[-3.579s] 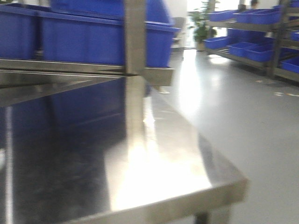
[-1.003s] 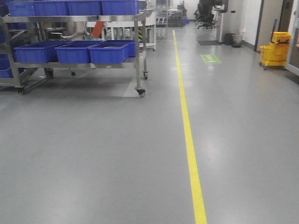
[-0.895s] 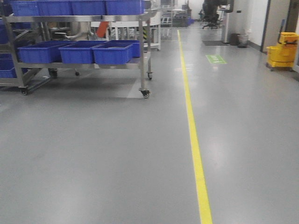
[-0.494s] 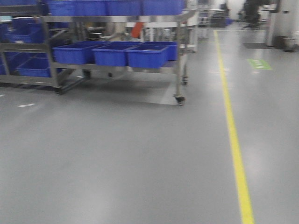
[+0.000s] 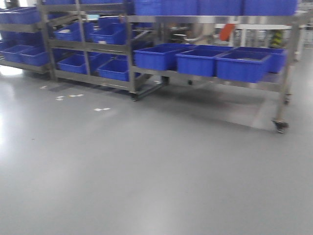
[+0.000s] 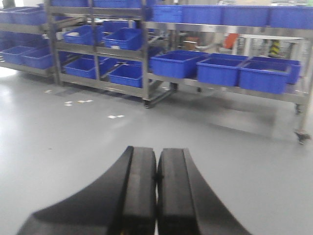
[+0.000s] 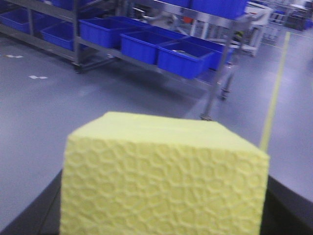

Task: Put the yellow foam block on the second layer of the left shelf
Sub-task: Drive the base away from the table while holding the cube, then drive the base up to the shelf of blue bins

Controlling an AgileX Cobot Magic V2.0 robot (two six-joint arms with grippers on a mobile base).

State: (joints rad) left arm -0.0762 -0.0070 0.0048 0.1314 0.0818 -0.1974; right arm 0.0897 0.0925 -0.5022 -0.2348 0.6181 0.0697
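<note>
- Swinging left, the front view has lost the yellow line and the mop bucket it showed a moment ago. Racks now fill the far side, so the base looks to be turning toward the drop-off.
- Nearest, the yellow foam block sits clamped in the right pincer, filling the right wrist view, carried above the floor.
- The left pincer has its jaws pressed together, with nothing between them.
- Bare grey floor separates robot and shelving, well apart yet. More driving needed, I'd judge.
- Far right, a wheeled rack carries three blue bins in a row.
- Far left, the tiered shelving looks the likely target, but which tier is second I can't tell.
</note>
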